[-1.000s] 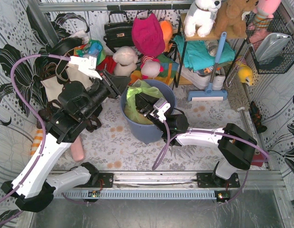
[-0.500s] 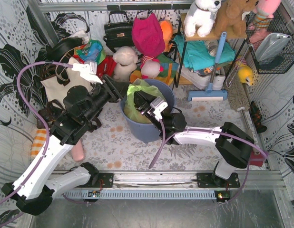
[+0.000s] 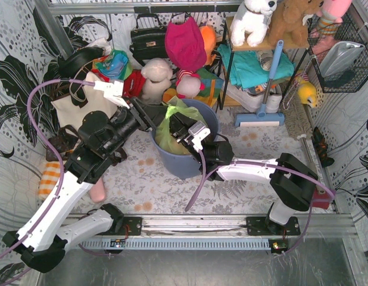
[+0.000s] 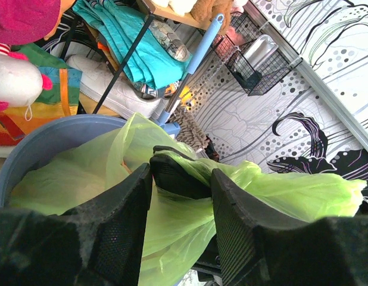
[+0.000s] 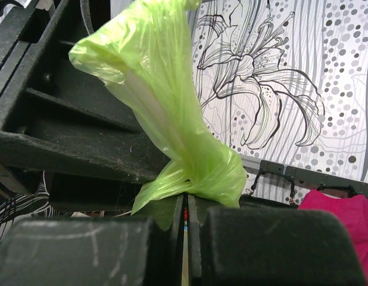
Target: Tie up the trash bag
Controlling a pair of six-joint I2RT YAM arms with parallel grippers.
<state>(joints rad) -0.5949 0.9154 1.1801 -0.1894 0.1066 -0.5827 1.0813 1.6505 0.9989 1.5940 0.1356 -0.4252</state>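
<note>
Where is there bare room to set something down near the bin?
Bare cloth lies right of the bin, up to the brush, and in front of it, toward the metal rail. Behind the bin, bags and plush toys crowd.

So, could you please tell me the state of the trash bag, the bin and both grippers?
trash bag: in the bin, untied, one flap twisted upward.
blue-grey bin: upright, holding the bag.
left gripper: fingers open, plastic between them.
right gripper: fingers shut on the bag's flap.
</note>
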